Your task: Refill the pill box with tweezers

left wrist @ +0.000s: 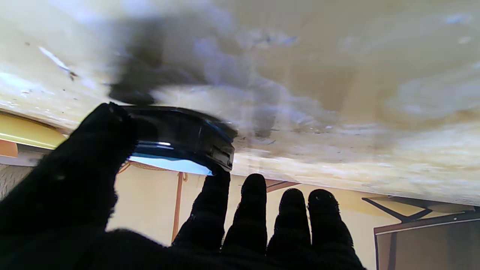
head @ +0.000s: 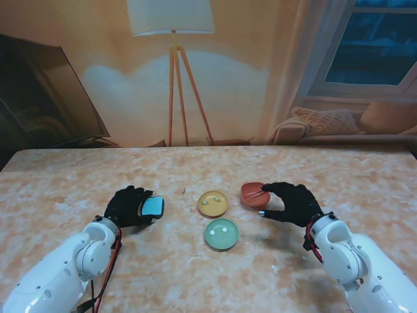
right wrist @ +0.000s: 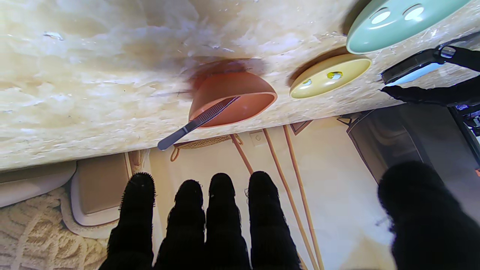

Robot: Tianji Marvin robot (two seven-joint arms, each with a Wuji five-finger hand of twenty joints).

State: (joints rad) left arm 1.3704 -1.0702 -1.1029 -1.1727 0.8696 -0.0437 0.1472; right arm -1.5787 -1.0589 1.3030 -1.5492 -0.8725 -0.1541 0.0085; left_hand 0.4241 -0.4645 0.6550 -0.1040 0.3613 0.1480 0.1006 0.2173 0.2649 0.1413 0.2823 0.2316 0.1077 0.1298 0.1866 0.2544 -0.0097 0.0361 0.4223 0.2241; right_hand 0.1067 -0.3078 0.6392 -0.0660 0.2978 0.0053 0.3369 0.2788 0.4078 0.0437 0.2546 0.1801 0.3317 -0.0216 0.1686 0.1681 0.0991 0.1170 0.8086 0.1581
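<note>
Tweezers, slim grey metal with ribbed grip bands, lie propped in the terracotta-coloured round bowl, tips down inside it and the blunt joined end poking out over the rim toward my right hand. I judge them light, stiff and slick, prone to skating or flipping if nudged, so I would pinch across the ribbed middle, not the smooth tail. That right hand hovers just beside the bowl; in its wrist view the four fingers stand side by side and the thumb well apart from them, holding nothing.

Left of the bowl sits a shallow yellow dish with a couple of small pills, and nearer to me than that a pale green dish holding two white ones.

Farther left of the bowl, past the yellow dish, my left hand clasps the small dark pill box with a light blue face, thumb on one edge and a fingertip on the opposite one, lifted slightly off the marbled beige tabletop.
</note>
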